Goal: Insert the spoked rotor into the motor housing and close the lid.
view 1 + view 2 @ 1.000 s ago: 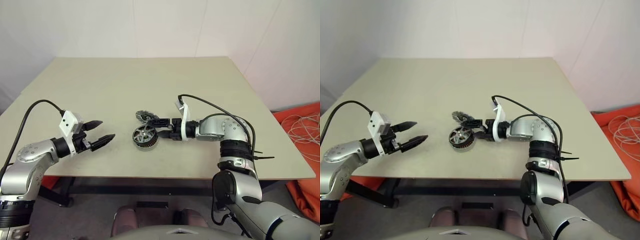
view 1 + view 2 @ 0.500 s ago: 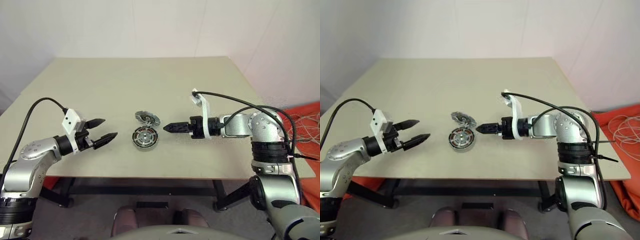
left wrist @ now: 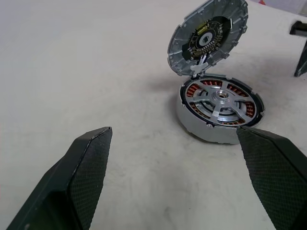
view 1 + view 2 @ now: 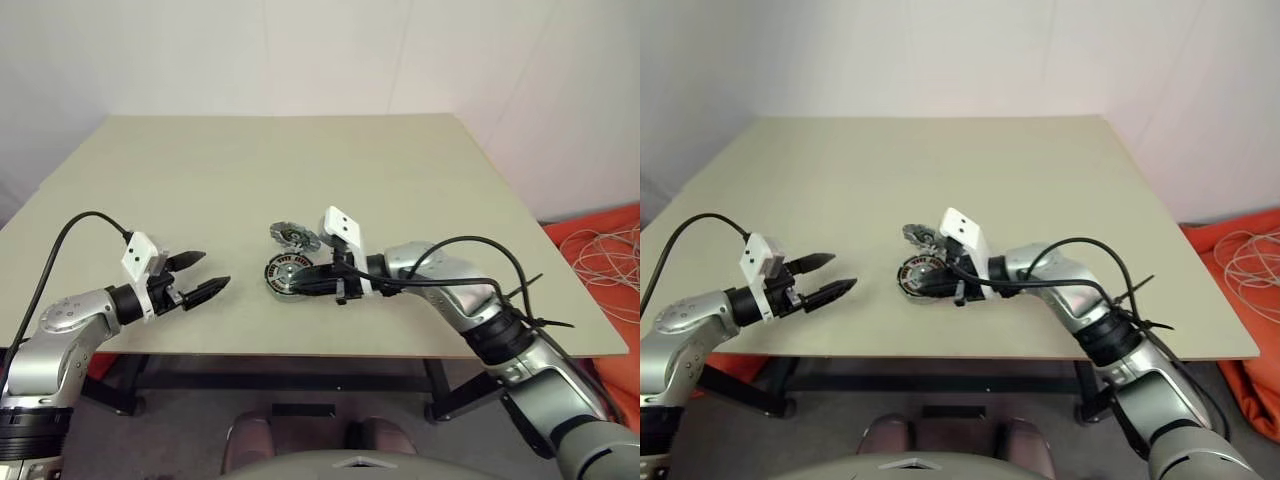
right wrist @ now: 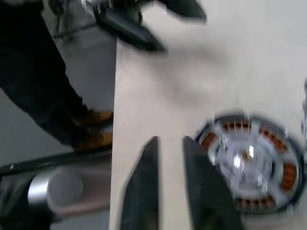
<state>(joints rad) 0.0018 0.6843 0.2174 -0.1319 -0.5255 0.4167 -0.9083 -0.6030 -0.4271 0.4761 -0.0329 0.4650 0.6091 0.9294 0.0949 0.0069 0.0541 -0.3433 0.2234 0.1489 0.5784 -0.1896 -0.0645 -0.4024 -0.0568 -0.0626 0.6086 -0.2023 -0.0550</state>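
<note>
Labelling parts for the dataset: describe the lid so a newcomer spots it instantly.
On the beige table, near its front edge, sits the round motor housing with the spoked rotor in it. The lid stands tilted open at its far rim: a grey disc with a dark inner face, unlike the copper-ringed cup.

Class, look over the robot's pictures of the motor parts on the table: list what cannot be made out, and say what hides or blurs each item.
- Motor housing, left eye view: the near-right side is hidden behind the right gripper.
- Spoked rotor, right wrist view: motion blur hides whether it sits fully seated.
- Lid, head views: too small to read its face or how it is propped.
- Left gripper, left wrist view: the fingers' lower parts are cut off by the picture's edge.
</note>
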